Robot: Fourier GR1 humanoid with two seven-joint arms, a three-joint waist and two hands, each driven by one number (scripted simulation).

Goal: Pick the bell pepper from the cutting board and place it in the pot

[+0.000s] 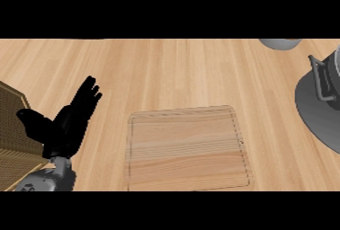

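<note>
A wooden cutting board (188, 148) lies on the counter at lower middle, and nothing rests on it. No bell pepper shows anywhere. The grey pot (325, 105) sits at the right edge, partly cut off, with a handle (320, 76) sticking up on its left side. My left hand (63, 126) stands at the lower left with fingers straight and pointing up, well left of the board and holding nothing. My right hand does not show.
A tan woven object (13, 130) lies at the left edge behind my left hand. A small grey round object (280, 43) peeks in at the top right. Bare wooden counter (172, 72) stretches above the board.
</note>
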